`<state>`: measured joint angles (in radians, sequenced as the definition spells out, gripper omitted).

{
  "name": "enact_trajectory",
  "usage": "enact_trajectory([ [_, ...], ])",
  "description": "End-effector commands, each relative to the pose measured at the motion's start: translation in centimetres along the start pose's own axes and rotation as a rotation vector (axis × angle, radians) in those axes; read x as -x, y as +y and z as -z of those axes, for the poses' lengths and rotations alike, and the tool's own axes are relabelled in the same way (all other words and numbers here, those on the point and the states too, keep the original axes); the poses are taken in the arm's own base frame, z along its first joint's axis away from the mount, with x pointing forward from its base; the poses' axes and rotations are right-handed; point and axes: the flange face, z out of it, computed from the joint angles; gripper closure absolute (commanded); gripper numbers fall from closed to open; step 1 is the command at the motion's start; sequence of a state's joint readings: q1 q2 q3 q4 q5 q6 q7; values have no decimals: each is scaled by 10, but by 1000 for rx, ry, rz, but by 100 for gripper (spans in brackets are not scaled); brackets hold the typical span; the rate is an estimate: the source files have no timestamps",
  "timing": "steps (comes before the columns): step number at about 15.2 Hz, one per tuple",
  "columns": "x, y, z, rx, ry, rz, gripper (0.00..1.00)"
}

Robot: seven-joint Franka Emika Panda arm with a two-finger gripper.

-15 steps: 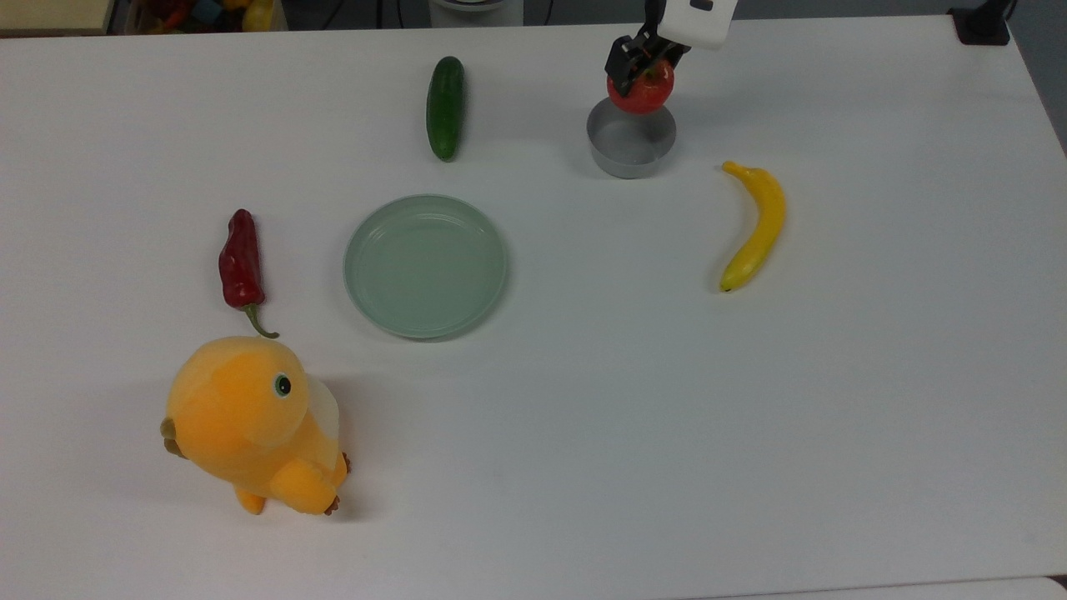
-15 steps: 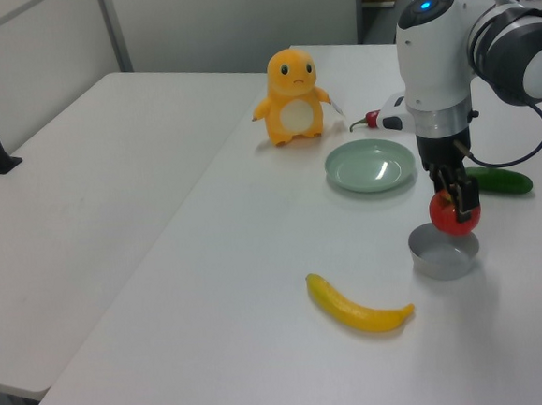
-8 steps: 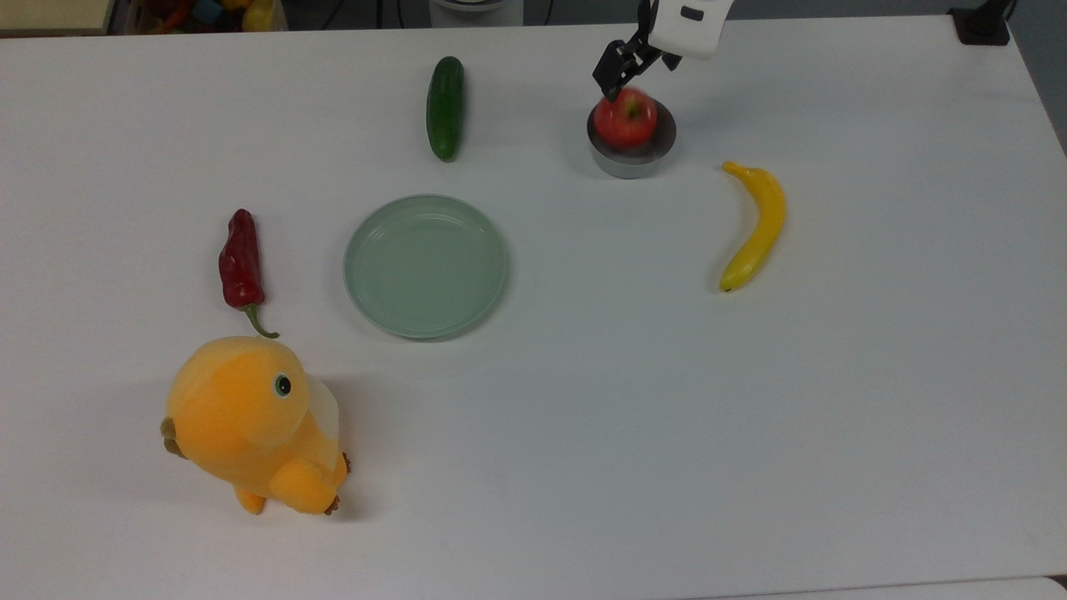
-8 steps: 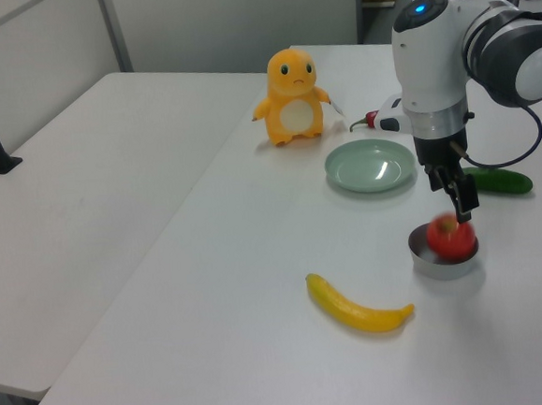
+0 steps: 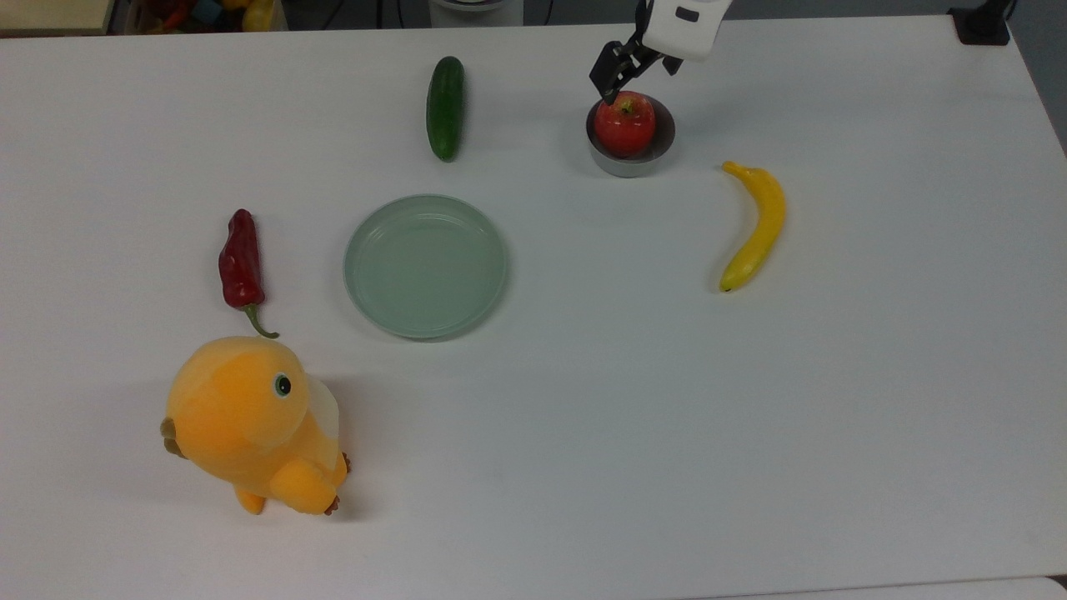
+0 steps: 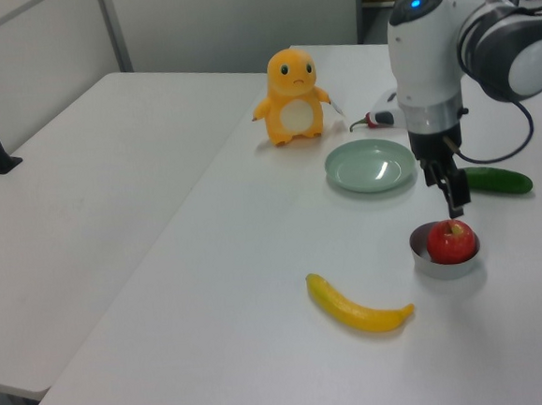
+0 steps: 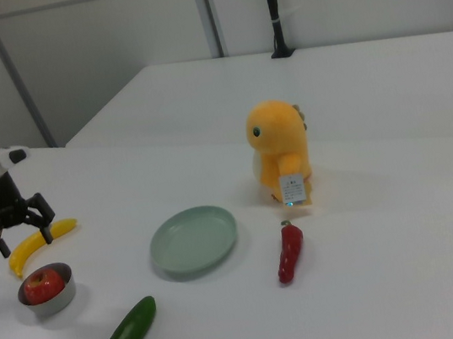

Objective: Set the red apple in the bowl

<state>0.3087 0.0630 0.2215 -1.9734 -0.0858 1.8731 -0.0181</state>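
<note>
The red apple (image 5: pixel 624 125) sits stem-up inside the small grey bowl (image 5: pixel 631 167) near the far edge of the table in the top view. It fills most of the bowl. My gripper (image 5: pixel 635 79) hangs a little above the apple, open, with nothing between its fingers. In the right view the gripper (image 7: pixel 24 238) has its jaws spread wide above the bowl (image 7: pixel 54 302) and the apple (image 7: pixel 42 284). From the left view the gripper (image 6: pixel 454 197) is just above the apple (image 6: pixel 452 242), which rests in the bowl (image 6: pixel 436 266).
A cucumber (image 5: pixel 445 107) lies to the top view's left of the bowl and a banana (image 5: pixel 754 225) to its right. A pale green plate (image 5: pixel 425 265), a dark red chili (image 5: pixel 241 260) and an orange plush toy (image 5: pixel 250 425) stand nearer the front left.
The gripper was shut on the apple above the bowl. It opened, the apple dropped into the bowl, and the gripper has risen slightly.
</note>
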Motion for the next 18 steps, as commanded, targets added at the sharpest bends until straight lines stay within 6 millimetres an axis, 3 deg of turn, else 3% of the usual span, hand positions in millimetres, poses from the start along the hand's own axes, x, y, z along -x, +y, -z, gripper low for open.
enact_trajectory([
  [1,-1,36,40,-19,93,-160,0],
  [2,-4,60,56,-26,147,-265,0],
  [7,6,134,100,-33,247,-486,0],
  [10,26,195,127,-26,307,-586,0],
  [11,33,208,132,-24,317,-613,0],
  [12,41,213,142,-21,333,-628,0],
  [15,61,236,144,-25,314,-678,0],
  [18,77,233,142,-25,220,-624,0],
])
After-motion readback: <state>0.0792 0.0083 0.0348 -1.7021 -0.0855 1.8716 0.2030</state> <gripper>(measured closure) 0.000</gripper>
